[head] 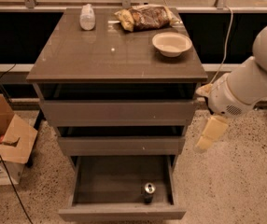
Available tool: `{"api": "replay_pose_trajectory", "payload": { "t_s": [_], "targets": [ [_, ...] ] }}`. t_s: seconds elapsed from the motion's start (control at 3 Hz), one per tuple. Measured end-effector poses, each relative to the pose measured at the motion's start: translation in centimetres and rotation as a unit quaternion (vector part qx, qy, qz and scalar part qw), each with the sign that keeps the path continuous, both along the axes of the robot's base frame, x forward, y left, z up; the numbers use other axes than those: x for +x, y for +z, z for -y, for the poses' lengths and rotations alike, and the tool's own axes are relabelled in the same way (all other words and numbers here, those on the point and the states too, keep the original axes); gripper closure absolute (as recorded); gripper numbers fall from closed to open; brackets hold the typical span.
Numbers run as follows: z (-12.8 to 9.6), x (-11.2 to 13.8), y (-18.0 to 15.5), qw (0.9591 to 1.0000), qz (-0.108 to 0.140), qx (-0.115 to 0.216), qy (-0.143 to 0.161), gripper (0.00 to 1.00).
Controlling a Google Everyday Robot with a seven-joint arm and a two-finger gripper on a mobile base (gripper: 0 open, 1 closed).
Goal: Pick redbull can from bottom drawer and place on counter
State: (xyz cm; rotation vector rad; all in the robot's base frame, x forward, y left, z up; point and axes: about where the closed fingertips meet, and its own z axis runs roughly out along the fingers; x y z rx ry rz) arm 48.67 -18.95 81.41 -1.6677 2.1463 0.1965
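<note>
The redbull can (pixel 149 191) stands upright in the open bottom drawer (pixel 101 183), near its front right corner, silver top showing. The counter (pixel 110 52) is the glossy top of the cabinet. My white arm reaches in from the right. My gripper (pixel 210 134), with cream-coloured fingers pointing down, hangs beside the cabinet's right side at the height of the middle drawer. It is above and to the right of the can and holds nothing that I can see.
On the counter stand a white bottle (pixel 87 17) at the back left, a snack bag (pixel 145 17) at the back and a cream bowl (pixel 172 43) at the right. A cardboard box (pixel 10 146) and a cable (pixel 12 190) lie on the floor at left.
</note>
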Motion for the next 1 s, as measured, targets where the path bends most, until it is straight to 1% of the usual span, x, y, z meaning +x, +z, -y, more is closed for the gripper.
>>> {"api": "replay_pose_trajectory", "payload": {
  "t_s": [0.33, 0.67, 1.0],
  "targets": [
    [-0.1, 0.1, -0.9, 1.0000, -0.007, 0.004, -0.003, 0.00],
    [-0.7, 0.2, -3.5, 0.9989, -0.022, 0.025, -0.034, 0.00],
    [-1.6, 0.1, -7.3, 0.9977, -0.032, 0.040, -0.046, 0.00]
  ]
}}
